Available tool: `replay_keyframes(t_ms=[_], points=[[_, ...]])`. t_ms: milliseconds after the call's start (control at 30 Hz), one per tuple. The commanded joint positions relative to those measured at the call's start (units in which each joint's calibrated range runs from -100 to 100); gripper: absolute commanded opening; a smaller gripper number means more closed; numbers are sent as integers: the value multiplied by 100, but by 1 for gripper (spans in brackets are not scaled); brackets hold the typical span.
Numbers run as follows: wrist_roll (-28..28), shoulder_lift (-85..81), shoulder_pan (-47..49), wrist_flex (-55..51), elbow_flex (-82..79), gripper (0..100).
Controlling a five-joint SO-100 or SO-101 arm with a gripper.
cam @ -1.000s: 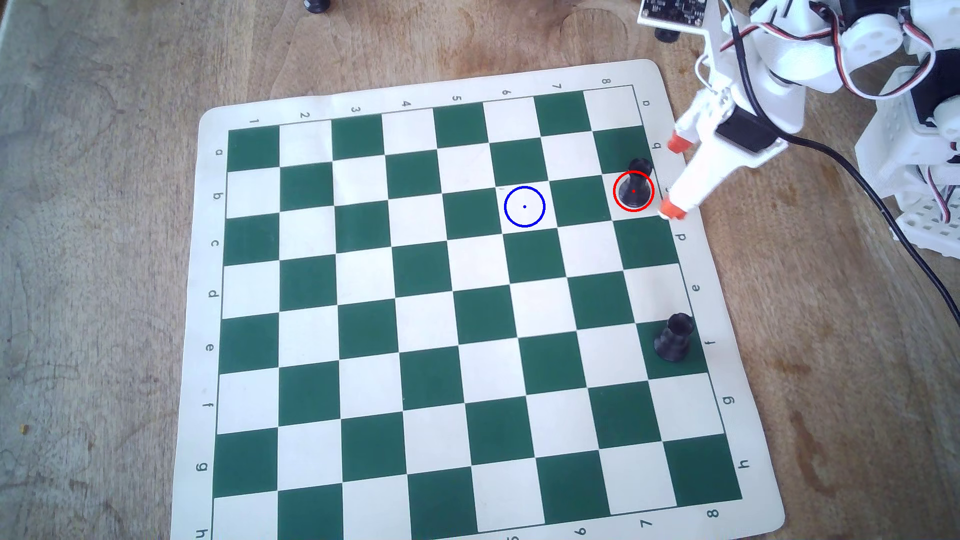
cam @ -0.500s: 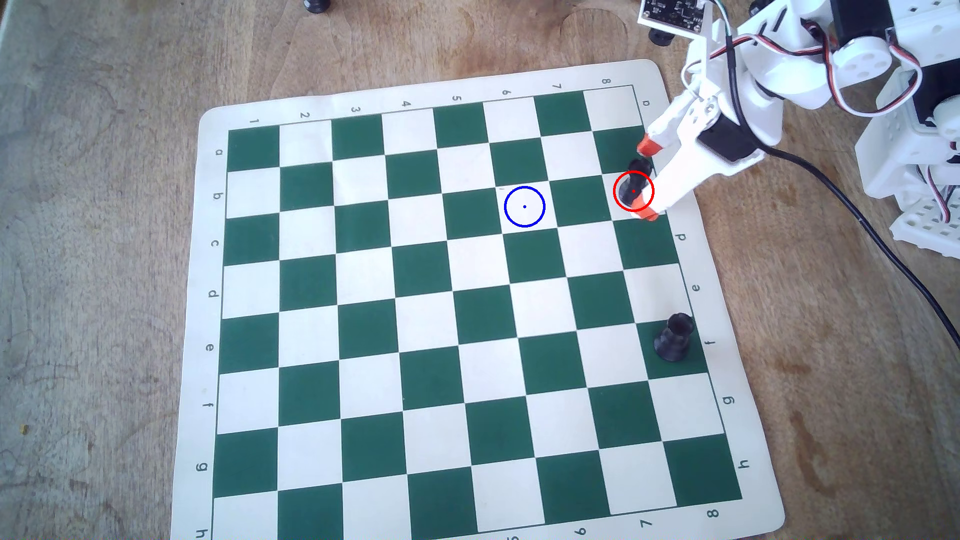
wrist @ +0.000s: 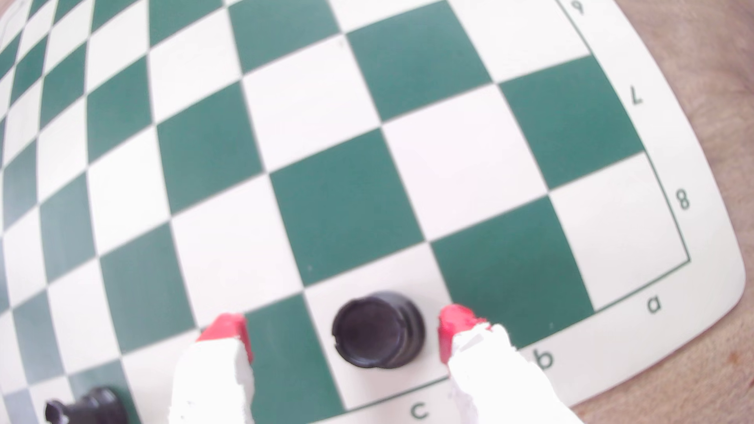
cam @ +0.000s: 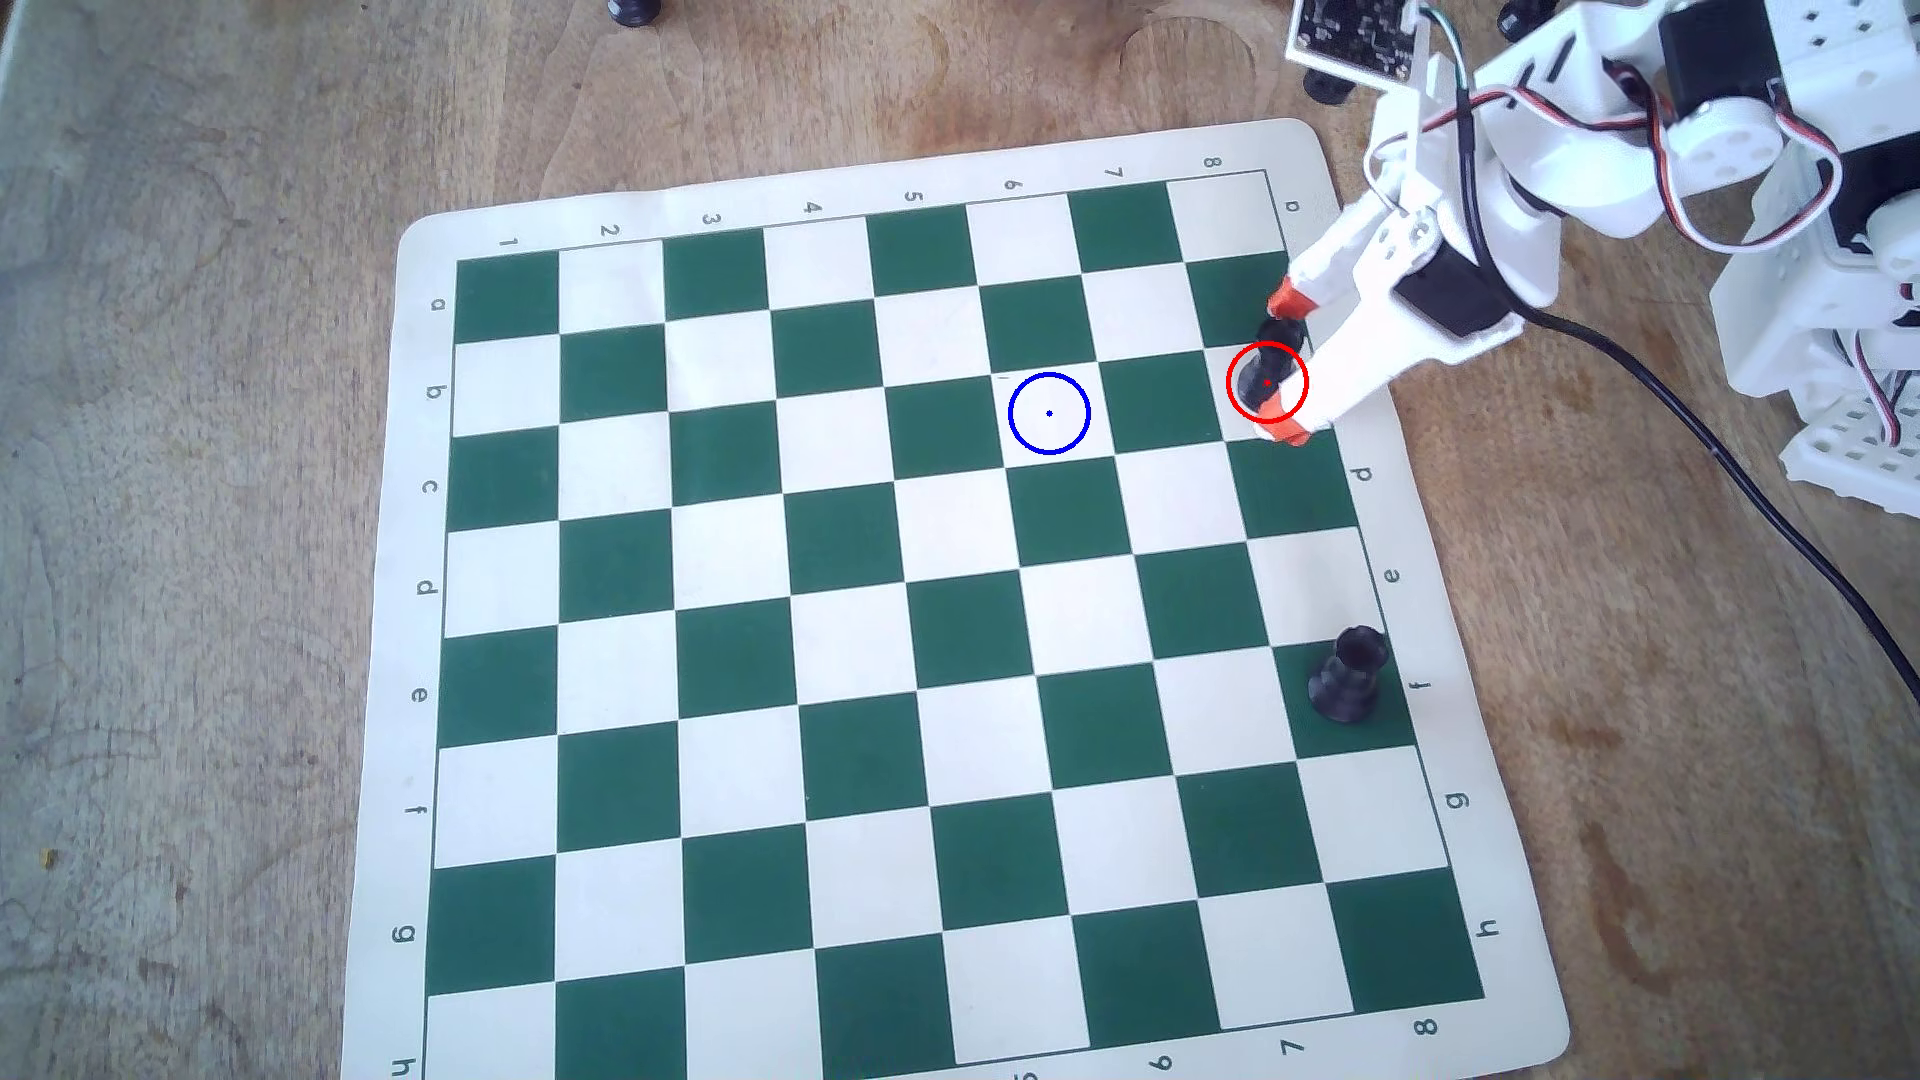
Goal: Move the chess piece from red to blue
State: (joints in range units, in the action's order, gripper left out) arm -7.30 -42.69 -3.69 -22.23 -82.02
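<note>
While the chess piece point(cam: 1263, 376) stands inside the red ring point(cam: 1228, 382), on a white square at the 3 o'clock edge of the board point(cam: 727, 582) in the overhead view, the jaws point(cam: 1288, 366) are spread wide around it and nothing is gripped. In the wrist view a clear gap is seen between the piece point(wrist: 377, 330) and each red-capped fingertip point(wrist: 457, 324), the piece lying nearer the 3 o'clock one. The blue ring point(cam: 1049, 453) is drawn on a white square two squares toward 9 o'clock and is left unoccupied. The piece is glossy black with a hollow, notched top. The board is a thin, flat green-and-white mat with rounded corners, laid on a worn wooden table point(cam: 208, 312). A like black piece point(cam: 1348, 675) with a notched crown is seen toward 5 o'clock.
</note>
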Motion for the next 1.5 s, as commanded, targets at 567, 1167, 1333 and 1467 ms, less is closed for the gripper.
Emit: replay_keyframes(t_ms=[567,1167,1333,1467], points=[[34,126,13,798,-221,21],[34,33,44,757,-230,0],[34,-60,83,479,-176,0],[-54,-375,115,-177,178,0]])
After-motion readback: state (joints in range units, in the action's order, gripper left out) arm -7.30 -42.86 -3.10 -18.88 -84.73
